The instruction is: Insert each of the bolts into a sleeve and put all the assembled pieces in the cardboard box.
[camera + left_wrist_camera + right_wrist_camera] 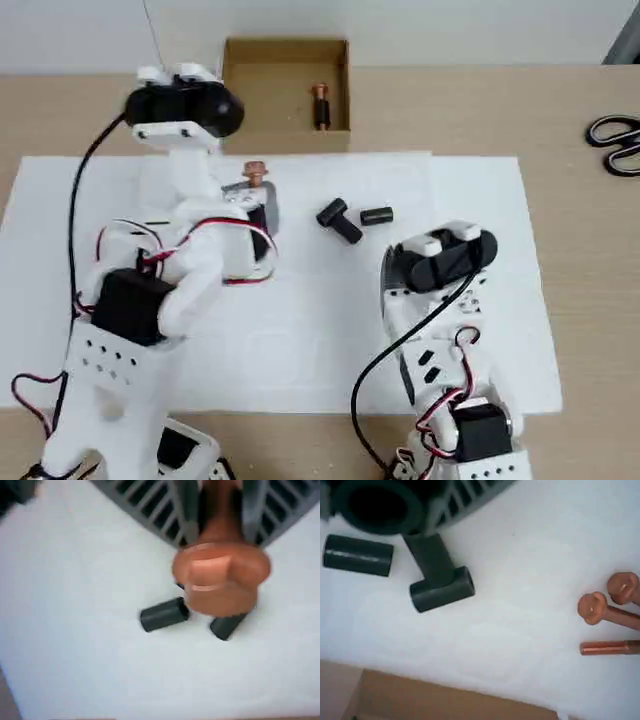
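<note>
High cam is sitting up over the near side of the table (560,110), looking down across both arms toward the cardboard box (285,55) at the far edge. Both wrist cams are riding way closer, pointing down at the white sheet (300,350). All three are catching the same loose sleeves (376,215) mid-sheet; the right wrist one is also picking up bolts (592,607) further left.

Half hidden behind the head of the bolt (220,580): a sleeve (227,626). Cropped at the high view's three o'clock edge: scissors (615,140), blades out of frame.
</note>
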